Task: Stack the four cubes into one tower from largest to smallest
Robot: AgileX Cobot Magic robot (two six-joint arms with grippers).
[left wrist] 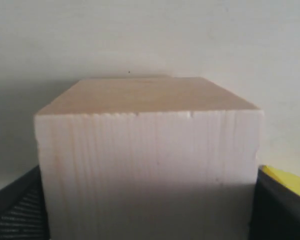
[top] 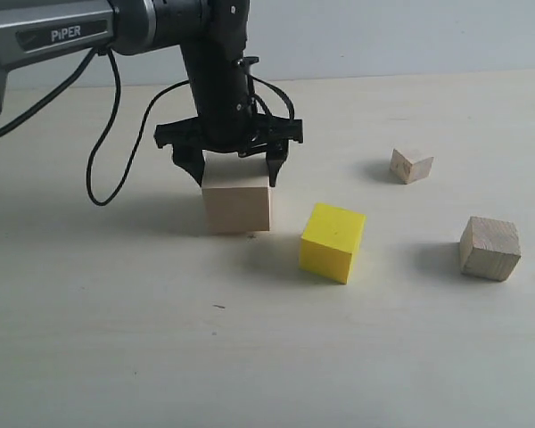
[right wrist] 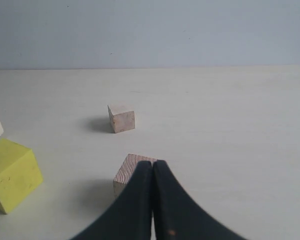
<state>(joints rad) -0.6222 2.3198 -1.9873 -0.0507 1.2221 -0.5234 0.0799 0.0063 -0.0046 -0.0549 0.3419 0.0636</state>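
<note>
Large pale cube (top: 236, 207) hangs just off the table (top: 116, 339), your left claw (top: 235, 176) gripping its top. Square it up, clear of the yellow cube (top: 333, 242).

The exterior view looks down at a slant across the bench (top: 116, 357), taking in the whole layout. The left wrist view presses close on the large pale cube (top: 236, 203) (left wrist: 150, 165). The right wrist view skims low, sharing the yellow cube (right wrist: 12, 172) with both.
</note>
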